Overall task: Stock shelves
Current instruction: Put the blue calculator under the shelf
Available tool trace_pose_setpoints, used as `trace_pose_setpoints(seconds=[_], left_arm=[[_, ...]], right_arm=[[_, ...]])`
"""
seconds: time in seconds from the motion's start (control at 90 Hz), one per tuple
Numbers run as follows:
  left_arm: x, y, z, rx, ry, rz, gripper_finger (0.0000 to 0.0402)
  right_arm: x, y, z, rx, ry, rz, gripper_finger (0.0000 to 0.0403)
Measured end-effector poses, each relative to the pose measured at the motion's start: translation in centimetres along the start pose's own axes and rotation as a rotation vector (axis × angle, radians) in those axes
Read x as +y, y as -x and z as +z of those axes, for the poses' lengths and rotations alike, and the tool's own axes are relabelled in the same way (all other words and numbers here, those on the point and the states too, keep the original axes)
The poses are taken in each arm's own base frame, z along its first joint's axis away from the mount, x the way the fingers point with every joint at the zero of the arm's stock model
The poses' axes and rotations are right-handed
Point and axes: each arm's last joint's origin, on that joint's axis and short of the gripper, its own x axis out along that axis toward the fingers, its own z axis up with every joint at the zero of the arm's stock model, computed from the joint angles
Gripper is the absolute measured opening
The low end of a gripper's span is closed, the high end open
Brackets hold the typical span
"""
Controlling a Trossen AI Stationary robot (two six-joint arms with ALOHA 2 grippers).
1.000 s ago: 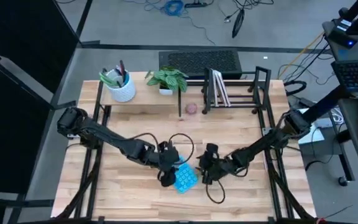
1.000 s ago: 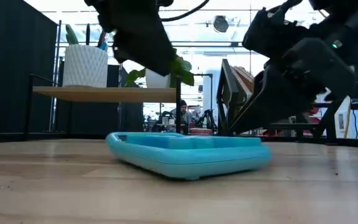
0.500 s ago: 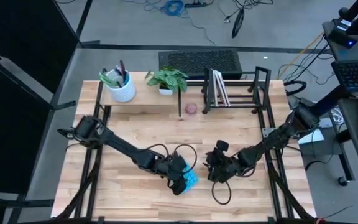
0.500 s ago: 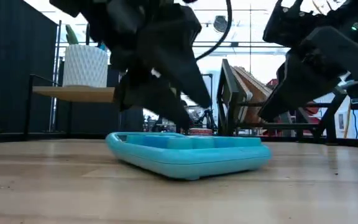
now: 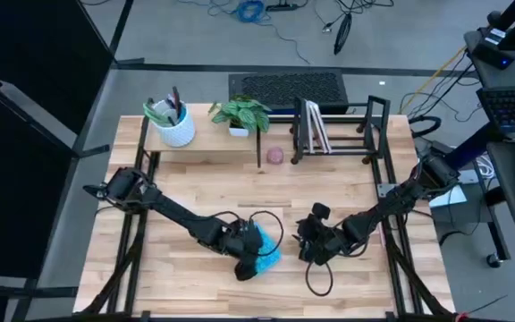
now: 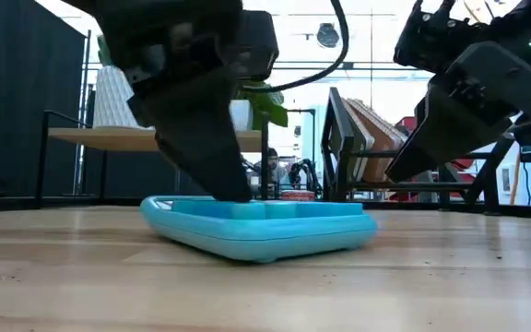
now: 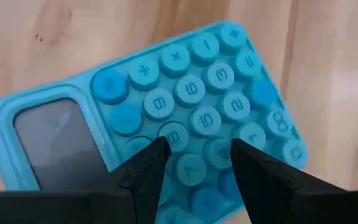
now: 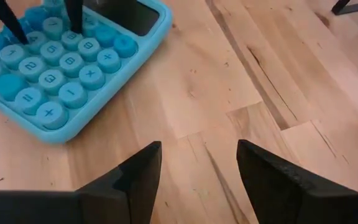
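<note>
White pot (image 5: 177,131) holding pens, left claw (image 7: 194,163) on calculator (image 7: 166,118)

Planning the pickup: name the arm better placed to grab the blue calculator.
Left. The left gripper is right over the calculator, fingers open and touching its keys. The right gripper hangs open beside it, over bare table.

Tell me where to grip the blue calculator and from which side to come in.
Grip the calculator across its two long edges, coming from straight above. It lies flat on the table, keys up, so only its thin sides offer purchase. The left gripper, open, already hangs over the keys; the right gripper waits alongside.
</note>
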Motion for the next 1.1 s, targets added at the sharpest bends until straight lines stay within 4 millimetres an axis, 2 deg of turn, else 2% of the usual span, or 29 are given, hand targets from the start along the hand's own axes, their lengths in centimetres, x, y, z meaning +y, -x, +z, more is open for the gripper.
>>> trace_pose_setpoints(seconds=[0.167,0.444,0.544,0.711,0.856,0.944,1.1], left_arm=[[0.8,0.2,-0.9,0.1,-0.044,0.081,0.0173],[1.3,0.4,-1.0,0.134,-0.153,0.104,0.0173],[1.4,1.2,-0.9,0.134,-0.156,0.108,0.0173],[1.0,3.4,0.4,0.056,-0.159,0.139,0.0174],[0.2,5.8,1.1,-0.03,-0.119,0.108,0.0174],[0.0,6.0,0.6,-0.002,-0.085,0.12,0.0174],[-0.8,6.7,-0.8,0.019,-0.054,0.189,0.0174]], right_arm=[[0.0,0.0,0.0,0.0,0.0,0.0,0.0193],[0.0,0.0,0.0,-0.013,-0.005,-0.013,0.0193],[0.0,0.0,0.0,-0.013,-0.018,-0.014,0.0193],[0.2,0.0,0.3,-0.037,-0.02,0.007,0.0193],[1.2,0.0,1.2,-0.081,0.001,0.143,0.0193],[2.1,-0.8,1.0,-0.093,0.008,0.209,0.0193],[3.4,-3.4,-0.3,-0.105,-0.011,0.247,0.0192]])
